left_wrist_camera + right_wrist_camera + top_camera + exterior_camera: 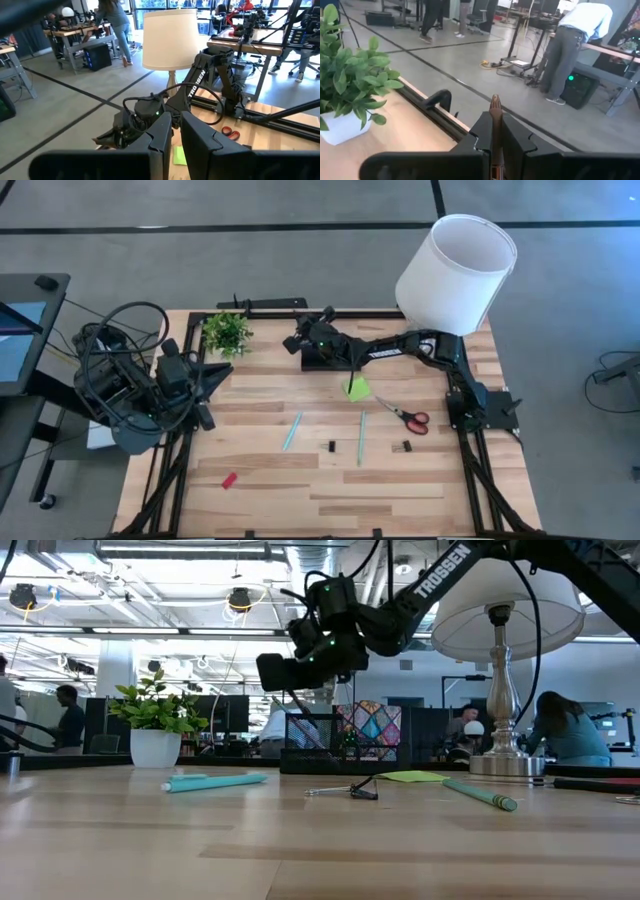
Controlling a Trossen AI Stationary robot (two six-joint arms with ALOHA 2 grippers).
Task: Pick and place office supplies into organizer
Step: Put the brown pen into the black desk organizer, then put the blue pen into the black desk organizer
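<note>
A white-shaded lamp (pixel 457 272) stands at the far right corner of the wooden worktop (pixel 300 490), its shade beyond the right arm's base. A small potted plant (pixel 227 332) sits near the far left edge, just left of the black organizer (pixel 325 360), which lies at the far middle of the worktop beneath the right arm's wrist.

The worktop is pale butcher-block planks on a black frame, standing on a grey floor with dark lines. Beyond it is an open workshop with benches, ceiling lights and several people, one bent over a desk.

The right arm reaches from the right edge across to the organizer. The right gripper (pixel 300 340) hangs above the organizer's left end, its jaws clamped on a brown pencil (pixel 495 130) that stands between the fingers and pokes out past their tips. The left gripper (pixel 207 418) waits at the worktop's left edge, well apart from everything, jaws nearly together and holding nothing.

Loose supplies lie on the near side of the organizer: a lime-green sticky-note pad (pixel 357 388) just in front of it, red-handled scissors (pixel 405 417) to the right, a teal pen (pixel 292 431) and a green pen (pixel 361 437) nearer the middle, a black clip (pixel 331 447) between the two pens, another clip (pixel 402 447) right of the green pen, and a red eraser (pixel 229 480) towards the near left.
</note>
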